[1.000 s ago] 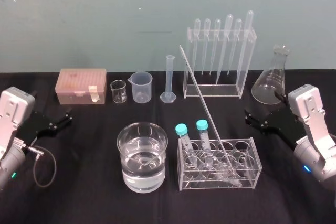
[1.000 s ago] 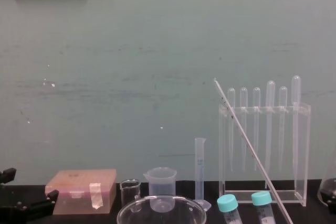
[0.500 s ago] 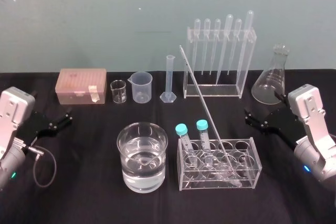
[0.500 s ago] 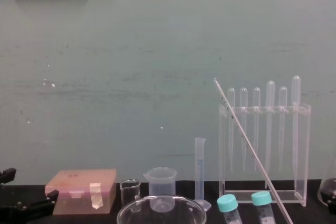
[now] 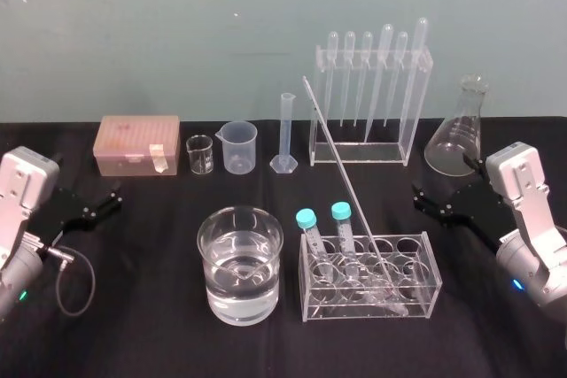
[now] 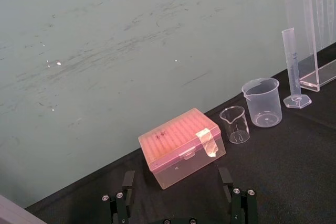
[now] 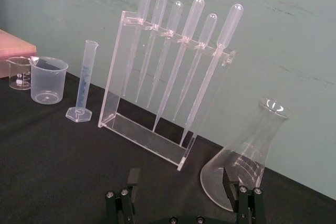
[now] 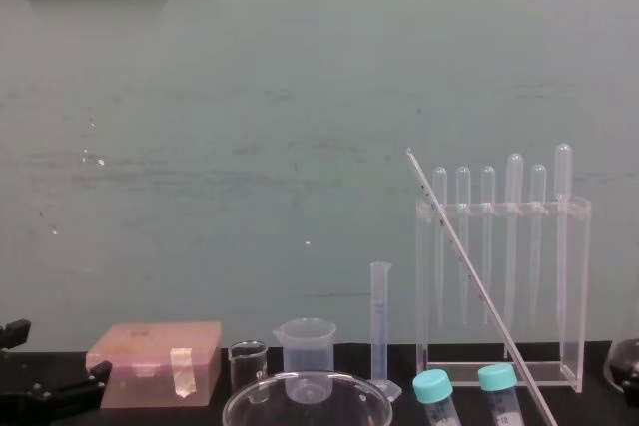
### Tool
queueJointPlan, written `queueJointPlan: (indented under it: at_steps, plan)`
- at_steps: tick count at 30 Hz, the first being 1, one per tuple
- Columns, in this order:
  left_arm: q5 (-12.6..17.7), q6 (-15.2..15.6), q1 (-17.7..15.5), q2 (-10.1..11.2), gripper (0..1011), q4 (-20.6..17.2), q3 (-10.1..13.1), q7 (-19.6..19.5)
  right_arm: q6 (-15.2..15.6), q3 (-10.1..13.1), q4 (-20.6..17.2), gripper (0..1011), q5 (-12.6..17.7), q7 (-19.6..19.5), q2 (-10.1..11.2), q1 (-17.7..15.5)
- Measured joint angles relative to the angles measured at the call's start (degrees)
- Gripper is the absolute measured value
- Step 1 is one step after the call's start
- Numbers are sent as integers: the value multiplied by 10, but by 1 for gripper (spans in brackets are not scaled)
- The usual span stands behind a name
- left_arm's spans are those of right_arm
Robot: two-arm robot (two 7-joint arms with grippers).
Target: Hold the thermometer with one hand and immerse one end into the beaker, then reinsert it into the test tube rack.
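The thermometer (image 5: 341, 174) (image 8: 470, 271), a long thin glass rod, leans to the left with its lower end in the test tube rack (image 5: 427, 282). This low clear rack near the front also holds two teal-capped tubes (image 5: 306, 218). The beaker (image 5: 221, 289) (image 8: 307, 376), wide and partly filled with water, stands just left of the rack. My left gripper (image 5: 99, 205) (image 6: 176, 176) rests open at the table's left, facing the pink box. My right gripper (image 5: 425, 201) (image 7: 181, 177) is open at the table's right, apart from the rack, with nothing between its fingers.
Along the back stand a pink box (image 5: 139, 144), a tiny glass beaker (image 5: 200, 155), a plastic spouted beaker (image 5: 239, 147), a graduated cylinder (image 5: 285, 135), a tall acrylic stand of pipettes (image 5: 368, 95) and a conical flask (image 5: 461, 130).
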Motion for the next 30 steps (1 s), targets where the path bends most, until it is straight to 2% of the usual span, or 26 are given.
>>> queueJointPlan:
  at_steps: [24,25,26,27,29,30]
  plan:
    - [0,0,0,0,1008,0,0,0,0,1,0,1003,0,1,0,0]
    - [0,0,0,0,1008,0,0,0,3,3,0,1003,4,6,0,1]
    - [0,0,0,0,1008,0,0,0,10,12,-4,1003,21,21,1,1]
    - [0,0,0,0,1008,0,0,0,10,12,-4,1003,21,21,1,1]
    - [0,0,0,0,1008,0,0,0,41,36,-21,1003,77,60,2,-2]
    - [0,0,0,0,1008,0,0,0,50,42,-26,1003,92,72,3,-3]
